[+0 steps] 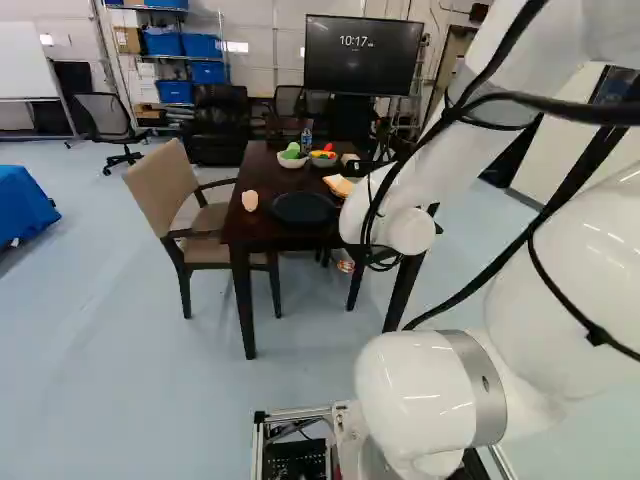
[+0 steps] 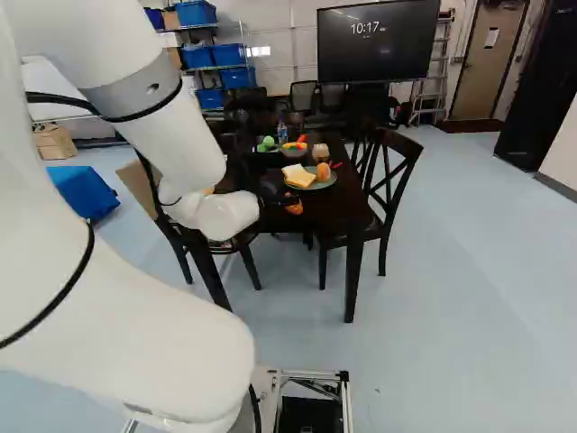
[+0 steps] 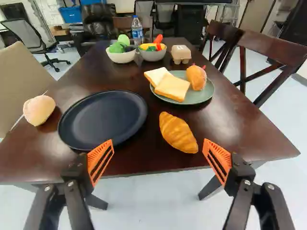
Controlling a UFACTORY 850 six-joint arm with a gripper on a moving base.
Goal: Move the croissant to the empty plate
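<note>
1. Visibility: the black two-fingered tool point(image 2: 278, 199) is hard to make out against the dark brown, glossy wooden bench point(image 3: 235, 127) in the right base view. The white arm point(image 1: 405, 225) covers part of the bench in the left base view. The beige upholstered chair point(image 3: 18, 86) is cut off in the wrist view.
2. Tool: in the wrist view, the tool point(image 3: 158, 146) stands wide open, orange pads well apart, with nothing in its hold.
3. Task item: the golden-brown, ridged croissant point(image 3: 177, 132) lies on the bench ahead of the tool, across the gap between its fingers and touching neither.
4. Plates: the croissant sits between the round, dark blue-black plate point(image 3: 103, 119) and the round green plate point(image 3: 204, 96), apart from both. The green plate bears two bread slices point(image 3: 172, 87) and a rounded orange-brown item point(image 3: 196, 77), identity uncertain.
5. Bench, other: a pale rounded item point(image 3: 39, 110) beside the dark plate; a white bowl point(image 3: 122, 56) and a grey bowl point(image 3: 152, 55) beyond, near a clear bottle point(image 3: 137, 31).
6. Room: a dark wooden slat-backed chair point(image 2: 394, 189) stands beside the bench; a black wall screen point(image 2: 374, 43) is beyond; the floor point(image 2: 469, 298) is pale blue-grey.
</note>
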